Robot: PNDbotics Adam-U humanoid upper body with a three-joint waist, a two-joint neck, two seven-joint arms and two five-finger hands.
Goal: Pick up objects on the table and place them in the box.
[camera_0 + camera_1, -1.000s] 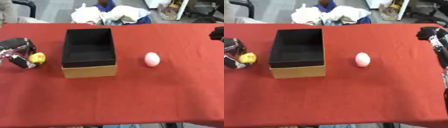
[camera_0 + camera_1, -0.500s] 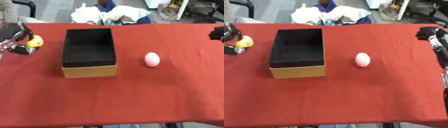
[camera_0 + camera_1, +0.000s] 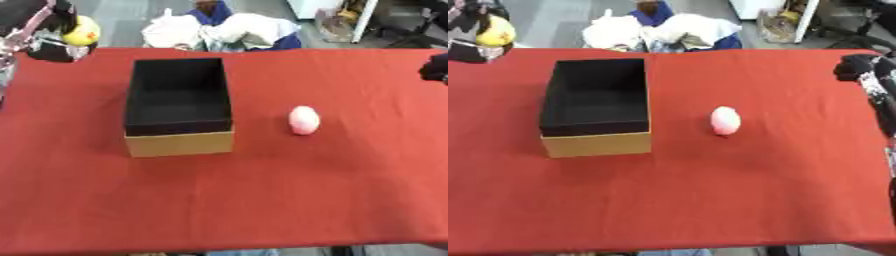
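Yellow round object (image 3: 80,31) sits at upper left of frame, left hand (image 3: 39,26) fingers curled around it. Black-lined cardboard box (image 3: 178,113) and pink egg-shaped object (image 3: 304,120) rest on red counter (image 3: 262,200).

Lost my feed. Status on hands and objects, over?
Left hand shut on yellow ball, raised at far left. Right hand idle at right edge. Pink egg on table right of box. Box open, unobstructed.

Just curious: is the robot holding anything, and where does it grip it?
Its left hand holds a small yellow ball, fingers curled around its side. The right hand holds nothing.
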